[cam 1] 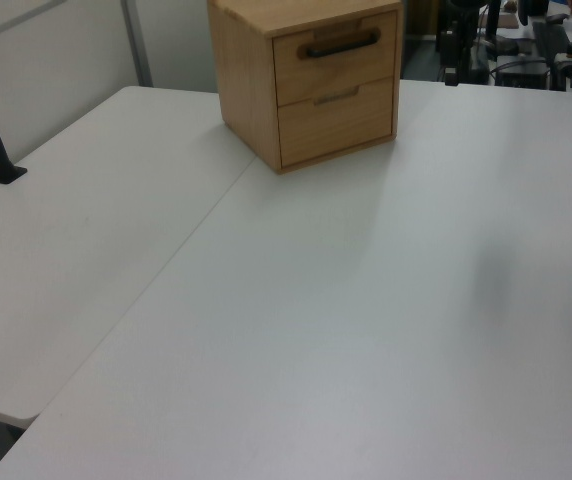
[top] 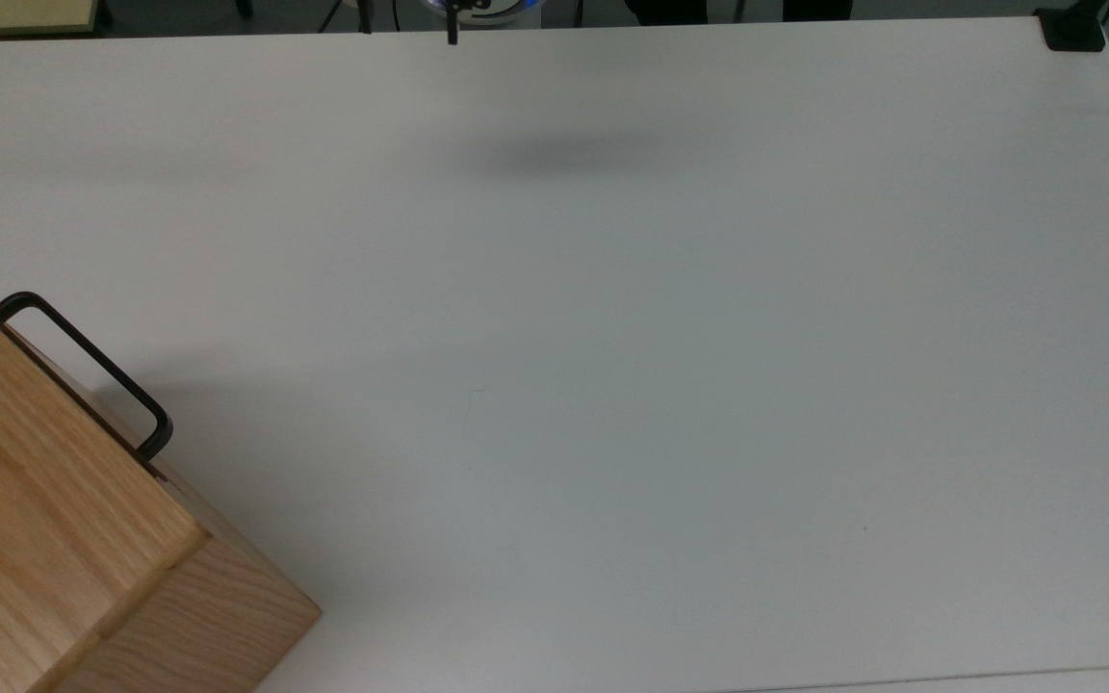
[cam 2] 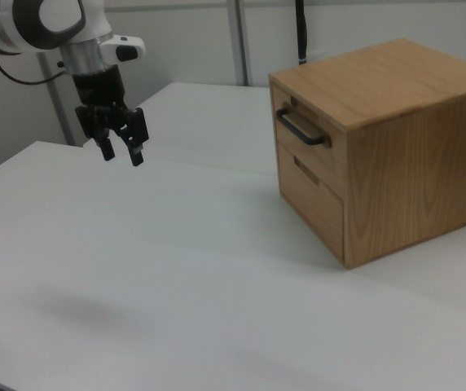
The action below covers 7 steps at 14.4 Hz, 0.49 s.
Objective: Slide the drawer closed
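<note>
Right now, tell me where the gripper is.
In the right view the gripper hangs above the white table at the right view's upper left, well apart from the drawer in the wooden cabinet on the right view's right.

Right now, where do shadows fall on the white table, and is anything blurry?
Top view: soft grey patch near the table far edge, darker shadow beside the cabinet. Left view: faint smudge toward the left view's right. Right view: dim patch at lower left; end effector looks sharp.
</note>
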Motion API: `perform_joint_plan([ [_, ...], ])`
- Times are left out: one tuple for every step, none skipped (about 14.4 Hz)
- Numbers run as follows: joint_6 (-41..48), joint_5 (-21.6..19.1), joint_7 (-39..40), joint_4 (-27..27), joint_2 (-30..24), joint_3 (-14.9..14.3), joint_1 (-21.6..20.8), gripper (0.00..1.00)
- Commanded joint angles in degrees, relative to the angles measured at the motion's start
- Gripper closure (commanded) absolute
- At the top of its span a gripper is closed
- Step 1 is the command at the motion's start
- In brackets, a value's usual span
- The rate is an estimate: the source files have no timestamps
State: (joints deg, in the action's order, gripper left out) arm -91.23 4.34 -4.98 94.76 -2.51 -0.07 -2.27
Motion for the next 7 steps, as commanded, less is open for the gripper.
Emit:
perform_joint_plan([
  [-0.4,-4.6,0.8,1.1,-1.2,-0.2,0.1,0.00],
  [-0.4,-4.5,0.8,1.0,-1.2,-0.3,0.0,0.00],
  [-0.4,-4.6,0.8,1.0,-1.2,-0.2,0.0,0.00],
  [-0.3,-4.6,0.8,1.0,-1.2,-0.2,0.0,0.00],
  [-0.3,-4.6,0.8,1.0,-1.2,-0.2,0.0,0.00],
  [-0.3,-4.5,0.8,1.0,-1.2,-0.2,0.0,0.00],
  [-0.2,-4.6,0.8,1.0,-1.2,-0.2,0.1,0.00],
])
